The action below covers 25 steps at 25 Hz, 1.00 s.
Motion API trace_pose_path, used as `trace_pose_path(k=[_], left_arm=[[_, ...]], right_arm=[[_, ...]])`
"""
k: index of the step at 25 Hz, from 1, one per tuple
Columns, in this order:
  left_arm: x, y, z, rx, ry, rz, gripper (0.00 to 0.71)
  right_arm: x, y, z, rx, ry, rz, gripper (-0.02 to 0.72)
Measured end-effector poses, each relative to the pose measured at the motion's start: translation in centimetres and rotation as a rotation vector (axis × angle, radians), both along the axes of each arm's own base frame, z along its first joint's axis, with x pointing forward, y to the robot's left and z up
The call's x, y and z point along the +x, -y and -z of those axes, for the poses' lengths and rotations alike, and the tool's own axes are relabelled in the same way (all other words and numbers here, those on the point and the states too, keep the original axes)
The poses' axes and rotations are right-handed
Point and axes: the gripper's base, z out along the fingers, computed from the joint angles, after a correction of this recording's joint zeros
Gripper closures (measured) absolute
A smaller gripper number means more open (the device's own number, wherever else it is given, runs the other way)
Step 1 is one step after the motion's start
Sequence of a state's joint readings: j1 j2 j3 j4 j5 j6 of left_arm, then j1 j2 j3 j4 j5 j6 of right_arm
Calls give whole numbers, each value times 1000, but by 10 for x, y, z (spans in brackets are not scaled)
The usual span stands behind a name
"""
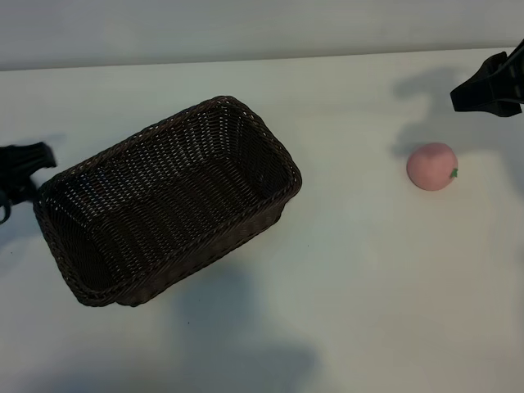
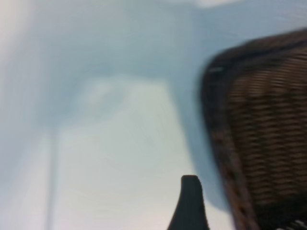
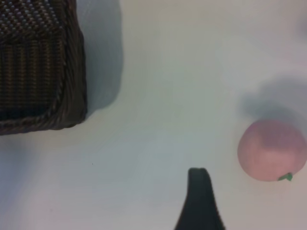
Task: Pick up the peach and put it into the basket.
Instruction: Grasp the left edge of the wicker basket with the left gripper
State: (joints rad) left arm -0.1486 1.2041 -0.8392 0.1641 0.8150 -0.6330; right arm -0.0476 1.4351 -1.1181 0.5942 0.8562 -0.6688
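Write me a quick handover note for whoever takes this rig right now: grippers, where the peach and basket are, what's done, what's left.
Left gripper: closed, holding nothing, parked at the table's left edge beside the basket's end.
Right gripper: closed, holding nothing, at the far right, just beyond the peach and not touching it.
Peach: on the table, right of the basket and well apart from it.
Basket: left of centre, set at an angle, nothing visible inside.
Done: nothing yet; peach not grasped.
Left: probably the right gripper's job, being nearest: open, close on the peach, lift, carry it over the basket, release.
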Motion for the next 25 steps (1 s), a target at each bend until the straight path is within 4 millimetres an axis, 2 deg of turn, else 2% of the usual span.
trace_pose_path(k=[5,13,20,25], left_arm=[[10,-1,13,-1,-26,-48,118],[34,11,54,-88,-133,-66,118],[38,15,67,-116,-165,-59,118],[37,20,98,-166,-220,-56,118]], right_arm=[[0,0,0,0,-1,-1,180],[0,0,0,0,-1,-1,180],[0,0,0,1,-4,-3,180],[-1,0,0,2,-11,-7,180]])
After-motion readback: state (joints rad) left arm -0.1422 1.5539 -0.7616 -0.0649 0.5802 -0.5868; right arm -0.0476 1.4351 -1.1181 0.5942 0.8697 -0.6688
